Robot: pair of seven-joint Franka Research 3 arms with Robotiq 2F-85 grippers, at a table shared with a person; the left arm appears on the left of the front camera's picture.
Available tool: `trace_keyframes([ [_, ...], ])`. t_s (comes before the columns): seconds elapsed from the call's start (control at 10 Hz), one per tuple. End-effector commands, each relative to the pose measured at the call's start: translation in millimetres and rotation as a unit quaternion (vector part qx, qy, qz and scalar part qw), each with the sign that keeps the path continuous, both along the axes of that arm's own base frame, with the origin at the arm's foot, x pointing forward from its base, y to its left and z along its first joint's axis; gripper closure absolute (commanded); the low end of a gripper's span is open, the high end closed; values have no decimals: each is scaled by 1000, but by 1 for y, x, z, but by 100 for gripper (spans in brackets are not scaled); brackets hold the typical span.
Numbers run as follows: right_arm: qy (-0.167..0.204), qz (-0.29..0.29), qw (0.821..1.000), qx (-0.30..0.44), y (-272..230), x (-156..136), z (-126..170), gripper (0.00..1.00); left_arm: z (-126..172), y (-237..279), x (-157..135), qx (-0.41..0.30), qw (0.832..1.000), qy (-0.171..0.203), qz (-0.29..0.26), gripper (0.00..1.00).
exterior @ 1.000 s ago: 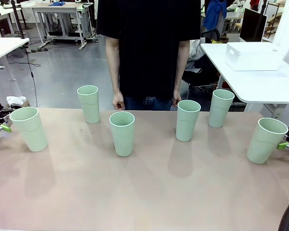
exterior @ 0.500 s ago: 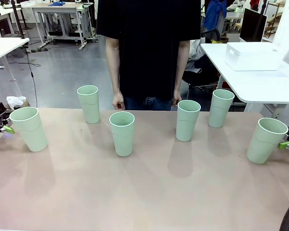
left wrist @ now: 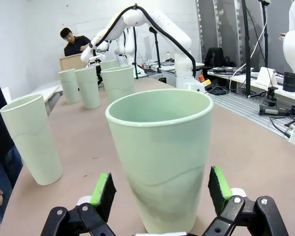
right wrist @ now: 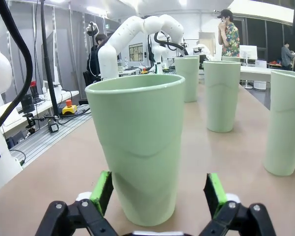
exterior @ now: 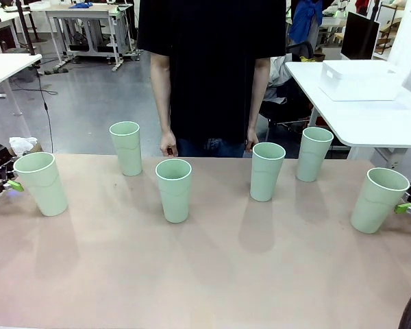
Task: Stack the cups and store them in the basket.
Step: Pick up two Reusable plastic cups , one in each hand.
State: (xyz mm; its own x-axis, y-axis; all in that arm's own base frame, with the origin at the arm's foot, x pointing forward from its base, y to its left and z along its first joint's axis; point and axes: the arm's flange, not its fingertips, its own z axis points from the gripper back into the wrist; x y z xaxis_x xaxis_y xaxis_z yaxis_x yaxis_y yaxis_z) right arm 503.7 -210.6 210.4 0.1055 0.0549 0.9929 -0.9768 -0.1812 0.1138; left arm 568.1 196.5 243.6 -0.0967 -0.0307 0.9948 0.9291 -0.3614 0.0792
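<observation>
Item: six mint-green cups [exterior: 174, 190], upright and apart on the table [exterior: 212, 274], none nested.
Left gripper [left wrist: 161, 191]: spread, just short of the leftmost cup [exterior: 41, 183], pads clear of its wall.
Right gripper [right wrist: 160, 191]: spread likewise just short of the rightmost cup [exterior: 378, 199].
Step, as judged: first grasps. Next: close gently on each, then lift to stack.

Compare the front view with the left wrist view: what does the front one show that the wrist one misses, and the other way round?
Front view: six cups spread over the table, the person's black-shirted torso at the far edge, a white lidded box on a side table. Left wrist view: green pads of the left end effector open just short of the leftmost cup, not touching it, and the right arm's arch far down the table. Shared: that leftmost cup, other cups, the person's hand.
</observation>
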Motion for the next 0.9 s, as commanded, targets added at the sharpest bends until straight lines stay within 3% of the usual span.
trace_keyframes([
  [0.0,-7,-6,1000,4,10,-6,4,0,-6,-8,-6,6,1000,-1,-8,0],
  [0.8,7,20,1000,1,23,-21,-3,0,-18,-19,-15,-2,1000,0,-25,0],
])
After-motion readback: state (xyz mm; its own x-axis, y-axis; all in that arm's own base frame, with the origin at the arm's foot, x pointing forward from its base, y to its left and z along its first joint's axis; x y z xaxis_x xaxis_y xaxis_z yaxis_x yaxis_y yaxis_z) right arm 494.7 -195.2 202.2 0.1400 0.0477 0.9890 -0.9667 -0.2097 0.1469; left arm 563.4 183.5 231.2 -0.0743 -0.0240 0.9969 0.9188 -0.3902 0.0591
